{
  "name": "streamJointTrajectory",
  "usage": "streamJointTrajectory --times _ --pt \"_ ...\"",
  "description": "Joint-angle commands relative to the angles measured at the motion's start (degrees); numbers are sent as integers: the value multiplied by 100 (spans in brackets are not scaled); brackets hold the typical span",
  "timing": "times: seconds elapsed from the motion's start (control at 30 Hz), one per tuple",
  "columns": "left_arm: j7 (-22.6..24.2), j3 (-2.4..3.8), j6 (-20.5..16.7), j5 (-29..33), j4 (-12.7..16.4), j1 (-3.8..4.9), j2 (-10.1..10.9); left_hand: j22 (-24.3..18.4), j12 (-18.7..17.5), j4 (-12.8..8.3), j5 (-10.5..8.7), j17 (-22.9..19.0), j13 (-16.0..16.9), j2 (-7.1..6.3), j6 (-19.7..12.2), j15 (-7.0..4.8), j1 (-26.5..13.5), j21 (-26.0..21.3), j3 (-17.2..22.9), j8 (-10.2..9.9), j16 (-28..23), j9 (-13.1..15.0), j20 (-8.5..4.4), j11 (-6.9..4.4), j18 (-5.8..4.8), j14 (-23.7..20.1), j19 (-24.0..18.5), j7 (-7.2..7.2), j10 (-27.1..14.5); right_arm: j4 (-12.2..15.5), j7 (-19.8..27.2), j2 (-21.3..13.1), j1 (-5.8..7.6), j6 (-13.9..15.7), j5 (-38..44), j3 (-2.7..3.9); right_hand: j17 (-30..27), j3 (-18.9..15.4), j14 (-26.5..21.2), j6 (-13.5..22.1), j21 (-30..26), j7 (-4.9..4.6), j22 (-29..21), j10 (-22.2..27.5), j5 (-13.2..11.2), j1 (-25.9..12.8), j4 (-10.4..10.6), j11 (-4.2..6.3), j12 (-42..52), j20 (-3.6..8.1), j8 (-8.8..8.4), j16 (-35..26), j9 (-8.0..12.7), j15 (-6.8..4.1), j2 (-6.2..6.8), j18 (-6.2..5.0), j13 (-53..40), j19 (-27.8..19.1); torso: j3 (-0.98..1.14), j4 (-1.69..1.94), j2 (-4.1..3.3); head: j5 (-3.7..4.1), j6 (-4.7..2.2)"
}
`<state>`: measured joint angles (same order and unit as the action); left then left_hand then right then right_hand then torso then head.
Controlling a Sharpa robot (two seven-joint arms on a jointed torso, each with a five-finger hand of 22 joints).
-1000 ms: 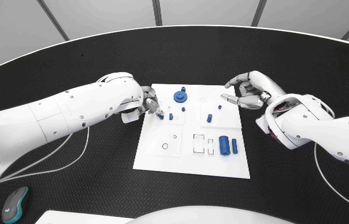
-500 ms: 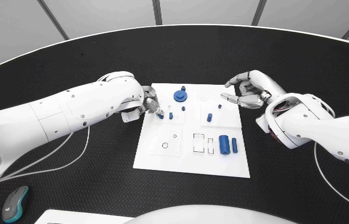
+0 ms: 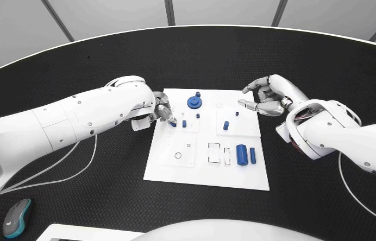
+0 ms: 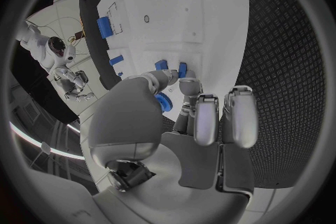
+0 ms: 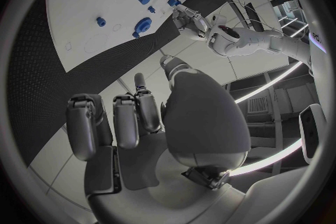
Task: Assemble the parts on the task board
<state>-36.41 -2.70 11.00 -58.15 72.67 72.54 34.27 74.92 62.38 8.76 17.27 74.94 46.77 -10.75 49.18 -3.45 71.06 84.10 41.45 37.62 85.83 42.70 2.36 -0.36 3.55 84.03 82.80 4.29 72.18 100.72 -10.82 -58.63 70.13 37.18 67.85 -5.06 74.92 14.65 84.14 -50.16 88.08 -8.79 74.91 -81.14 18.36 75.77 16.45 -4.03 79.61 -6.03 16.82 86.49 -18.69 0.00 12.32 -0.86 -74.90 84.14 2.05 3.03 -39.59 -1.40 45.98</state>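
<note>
Left hand sets a small blue part near the board's left edge; right hand waits.

The silver left hand (image 3: 161, 112) pinches a small blue peg (image 3: 172, 124) just inside the left edge of the white rectangular task board (image 3: 205, 173), beside another upright blue peg (image 3: 184, 124). The silver right hand (image 3: 265, 99) hovers at the board's far right corner, fingers curled, holding nothing. This looks like the seating step; next the peg probably needs pressing straight down before release. Two blue cylinders (image 3: 242, 155) lie toward the near right edge.
</note>
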Motion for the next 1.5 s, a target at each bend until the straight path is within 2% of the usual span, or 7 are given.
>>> streamJointTrajectory --times 0.03,0.8,1.27,1.4,1.5 --pt "-1 0 -2 0 -7 0 -7 339 19 -715 29 723 6 29 24 -43 -10 17 731 20 37 491 -6 -4 -82 394 53 -6 46 1 1 0 0 1 0 0 829 -25 423 -31 -5 15 1408 -13 13 7 6 19 -4 34 25 -14 6 -37 -46 36 -499 483 2 -5 -2 -5 3" --pt "-115 -18 119 6 -162 -1 -169 368 -6 -699 97 728 -44 18 54 -51 -89 31 738 43 39 510 -12 -15 -89 395 70 -20 68 20 -1 -10 0 3 0 0 827 -29 423 -36 -5 17 1408 -15 29 16 7 21 -3 36 32 -16 11 -39 -50 36 -499 484 6 -9 5 19 51" --pt "-176 -46 204 32 -322 -1 -265 365 -40 -653 102 723 -94 17 39 -55 -172 29 719 55 37 530 -16 -19 -88 394 68 -28 65 16 3 -4 0 2 0 0 824 -27 422 -36 -4 17 1409 -14 41 18 7 22 -5 37 33 -17 12 -39 -52 36 -498 485 5 -7 7 36 43" --pt "-216 -50 271 65 -374 -1 -278 370 -73 -512 45 724 -157 -111 -18 -84 -407 24 432 89 36 584 -31 -67 -89 395 67 -108 79 14 4 -6 0 5 0 0 817 -28 421 -35 -13 17 1404 -6 55 18 8 22 -14 37 33 -22 13 -40 -52 34 -489 480 8 -8 5 42 45" --pt "-231 -52 310 77 -401 -1 -282 368 -75 -438 35 721 -165 -152 4 -110 -487 19 303 88 34 579 -52 -96 -88 394 67 -145 73 14 4 -8 0 6 0 0 817 -28 421 -35 -13 17 1404 -6 55 18 8 22 -14 37 33 -22 13 -40 -52 34 -489 480 7 -6 7 48 48"
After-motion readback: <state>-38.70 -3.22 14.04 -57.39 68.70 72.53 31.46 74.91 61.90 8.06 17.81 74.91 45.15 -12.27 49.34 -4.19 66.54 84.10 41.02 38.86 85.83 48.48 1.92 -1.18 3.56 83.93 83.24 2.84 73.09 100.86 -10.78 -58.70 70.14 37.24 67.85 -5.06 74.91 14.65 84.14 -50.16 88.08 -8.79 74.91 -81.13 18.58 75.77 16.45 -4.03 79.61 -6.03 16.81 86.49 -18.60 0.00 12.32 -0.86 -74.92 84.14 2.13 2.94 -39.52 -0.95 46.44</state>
